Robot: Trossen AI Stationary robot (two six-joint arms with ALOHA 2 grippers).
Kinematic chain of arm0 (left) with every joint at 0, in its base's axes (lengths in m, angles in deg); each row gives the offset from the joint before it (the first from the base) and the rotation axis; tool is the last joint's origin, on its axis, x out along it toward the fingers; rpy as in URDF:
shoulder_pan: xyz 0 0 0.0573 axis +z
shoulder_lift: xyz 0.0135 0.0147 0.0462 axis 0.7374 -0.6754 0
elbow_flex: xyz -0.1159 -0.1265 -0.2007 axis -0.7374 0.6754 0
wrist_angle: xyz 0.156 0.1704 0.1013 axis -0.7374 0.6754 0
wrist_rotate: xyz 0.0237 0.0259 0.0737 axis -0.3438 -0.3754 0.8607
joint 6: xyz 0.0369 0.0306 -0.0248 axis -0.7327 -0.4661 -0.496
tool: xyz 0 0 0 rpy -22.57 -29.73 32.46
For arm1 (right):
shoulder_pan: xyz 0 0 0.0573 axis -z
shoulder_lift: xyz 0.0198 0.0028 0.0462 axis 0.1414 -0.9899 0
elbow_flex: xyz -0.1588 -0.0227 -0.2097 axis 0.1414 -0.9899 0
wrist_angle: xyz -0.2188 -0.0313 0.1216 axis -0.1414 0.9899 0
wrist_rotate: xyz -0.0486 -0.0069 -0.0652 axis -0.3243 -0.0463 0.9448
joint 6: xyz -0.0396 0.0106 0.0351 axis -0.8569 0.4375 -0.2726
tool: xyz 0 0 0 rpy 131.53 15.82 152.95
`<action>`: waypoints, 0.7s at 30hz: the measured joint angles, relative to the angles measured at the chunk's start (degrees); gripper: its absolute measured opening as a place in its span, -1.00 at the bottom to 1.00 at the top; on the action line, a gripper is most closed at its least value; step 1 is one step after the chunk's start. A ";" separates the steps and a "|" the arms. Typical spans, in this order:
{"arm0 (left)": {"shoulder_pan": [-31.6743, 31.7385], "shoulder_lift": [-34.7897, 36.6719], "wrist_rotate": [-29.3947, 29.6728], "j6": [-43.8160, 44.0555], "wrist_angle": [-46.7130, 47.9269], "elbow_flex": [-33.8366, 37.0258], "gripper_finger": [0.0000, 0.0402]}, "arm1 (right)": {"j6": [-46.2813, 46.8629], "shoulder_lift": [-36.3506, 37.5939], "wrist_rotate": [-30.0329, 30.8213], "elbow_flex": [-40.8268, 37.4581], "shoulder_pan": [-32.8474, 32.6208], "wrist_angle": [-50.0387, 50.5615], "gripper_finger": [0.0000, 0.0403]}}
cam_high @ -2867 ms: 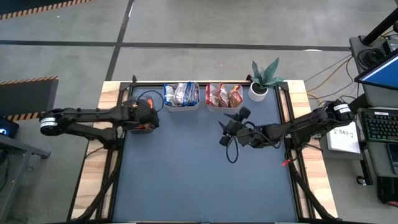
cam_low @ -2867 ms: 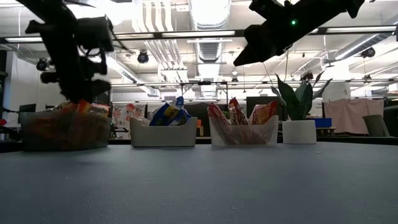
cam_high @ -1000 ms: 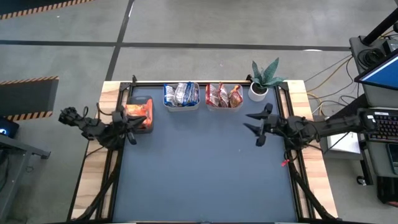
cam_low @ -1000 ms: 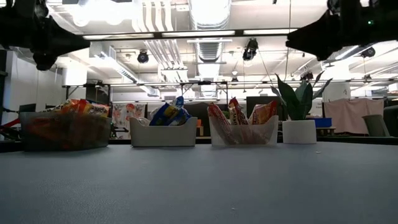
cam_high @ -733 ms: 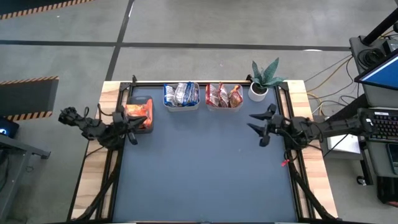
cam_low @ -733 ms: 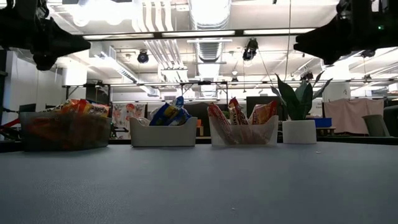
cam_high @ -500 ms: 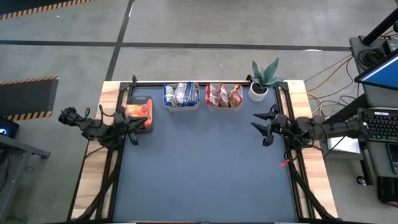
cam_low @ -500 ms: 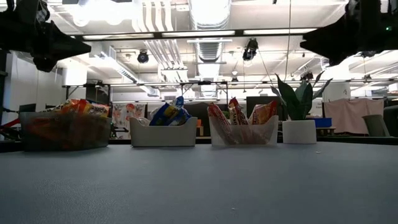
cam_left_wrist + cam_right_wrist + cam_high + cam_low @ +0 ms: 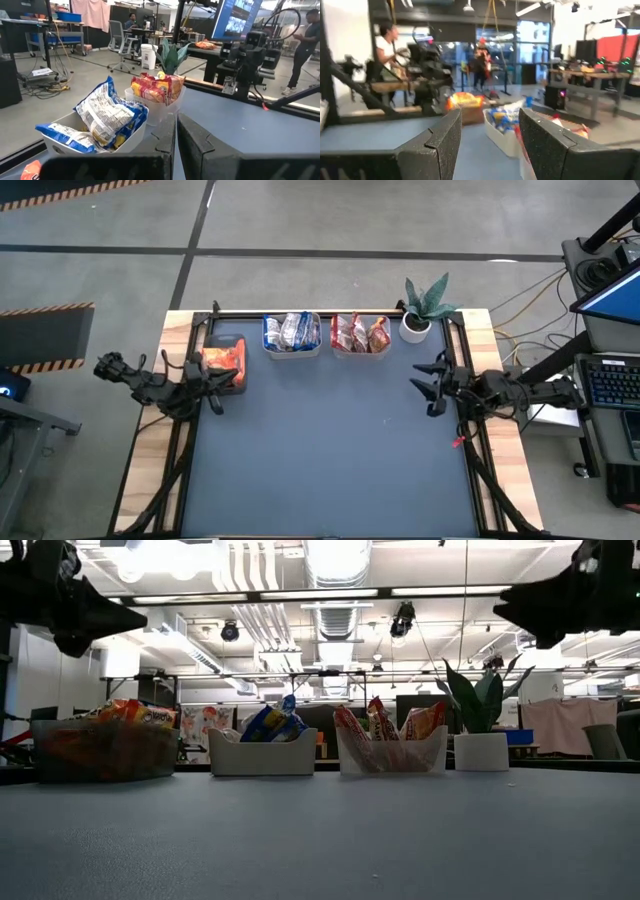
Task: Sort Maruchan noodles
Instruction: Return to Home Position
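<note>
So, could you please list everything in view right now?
Orange noodle packs: several, in the black bin, table's back left.
Blue noodle packs: several, in the grey bin, back edge.
Red noodle packs: several, in the clear bin beside it.
Potted plant: one, green in white pot, back right corner.
Table: one, dark blue-grey top.
People: at least two, beyond the table.
Left gripper: one, black, shut, near the black bin.
Right gripper: one, black, open, at the table's right edge.

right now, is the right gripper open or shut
Open: the right gripper shows a wide gap between its fingers in its wrist view, nothing held.
</note>
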 joint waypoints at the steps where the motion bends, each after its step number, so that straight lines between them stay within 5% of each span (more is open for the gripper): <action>1: 0.00 0.00 -0.02 -0.02 0.01 -0.14 -1.00 | 0.29 -0.07 -0.95 0.00 0.00 -0.88 -0.07; 6: 0.00 0.11 0.03 -0.07 -0.50 -0.80 -1.00 | -1.44 -0.35 -4.45 0.00 -0.02 -2.28 -0.07; 21: 0.00 -1.27 0.02 1.03 -0.19 -0.03 -0.99 | -5.55 -1.25 -0.30 -0.02 0.00 6.69 -0.07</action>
